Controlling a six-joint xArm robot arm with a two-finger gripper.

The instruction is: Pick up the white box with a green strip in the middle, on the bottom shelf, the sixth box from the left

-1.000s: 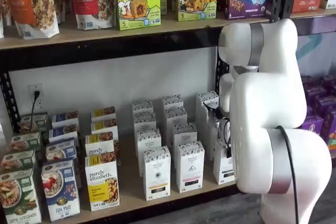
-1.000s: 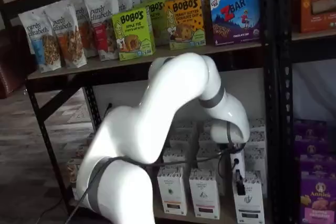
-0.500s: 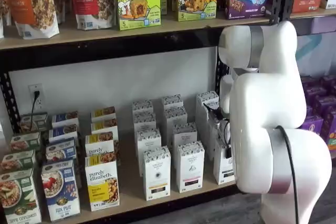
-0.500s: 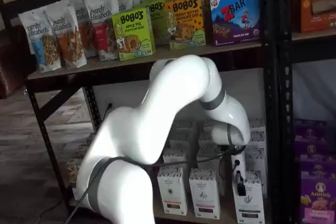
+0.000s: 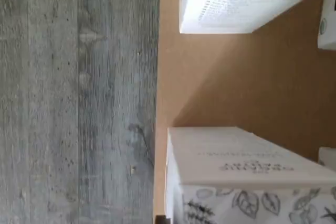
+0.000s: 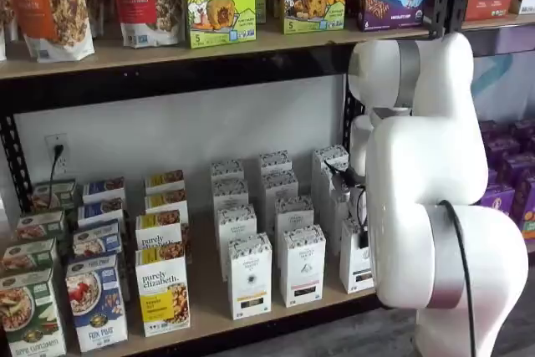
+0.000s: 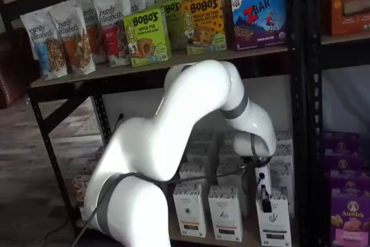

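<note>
The white box [image 7: 274,224] with leaf print on top stands at the front right of the bottom shelf [image 6: 209,290]. It also shows in the other shelf view as the white box [image 6: 354,263], half hidden by the arm. My gripper [image 7: 266,203] hangs at the box's top. One black finger lies against the box's near side; the other is hidden, so no gap shows. In the other shelf view the gripper [image 6: 361,227] is only dark parts and cable above the box. The wrist view looks along the box's top [image 5: 247,161].
Rows of like white boxes [image 6: 250,273] fill the middle of the shelf, with cereal boxes [image 6: 163,290] to the left. Black rack posts [image 7: 300,114] stand right of the arm. Purple boxes [image 7: 347,218] sit further right. Grey plank floor [image 5: 79,98] lies before the shelf edge.
The wrist has kept its height and hardly moved at the box's top. The box stands about where it was, and the big arm links have hardly shifted.
</note>
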